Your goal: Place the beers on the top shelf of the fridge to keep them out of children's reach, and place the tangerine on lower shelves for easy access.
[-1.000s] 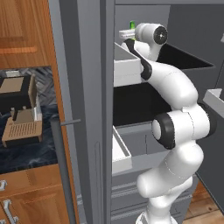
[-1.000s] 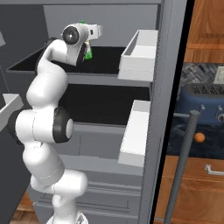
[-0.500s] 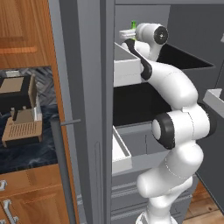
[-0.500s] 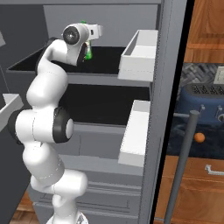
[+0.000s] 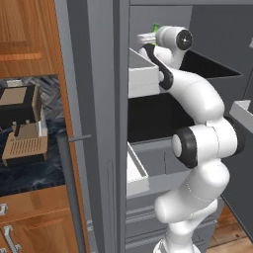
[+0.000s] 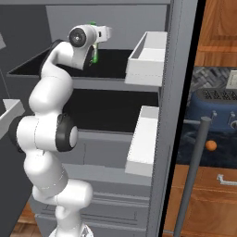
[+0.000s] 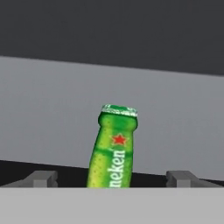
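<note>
So the arm (image 5: 197,148) is stretched up into the open fridge (image 6: 162,139), with its hand up at the top shelf (image 6: 115,60). In the hand view the jaws stand wide open, the two grey fingertips (image 7: 41,178) far apart at the bottom, and they've got hold of nothing. The green beer bottle (image 7: 111,148) sits right in the gap between them, touching neither tip, and it leans a bit off upright, its neck tipped over to the right in that view. There's a red star and white lettering on the neck.

From the right base view a strip of the green bottle (image 6: 95,53) peeks out just past the hand, standing on the black top shelf. The left base view shows just a bit of green (image 5: 155,27) above the hand.

Farther out on the right, the tangerine (image 6: 211,146) sits on the dark surface by the blue toaster (image 6: 217,111). On the left, a coffee machine (image 5: 22,123) sits on the dark surface there.
</note>
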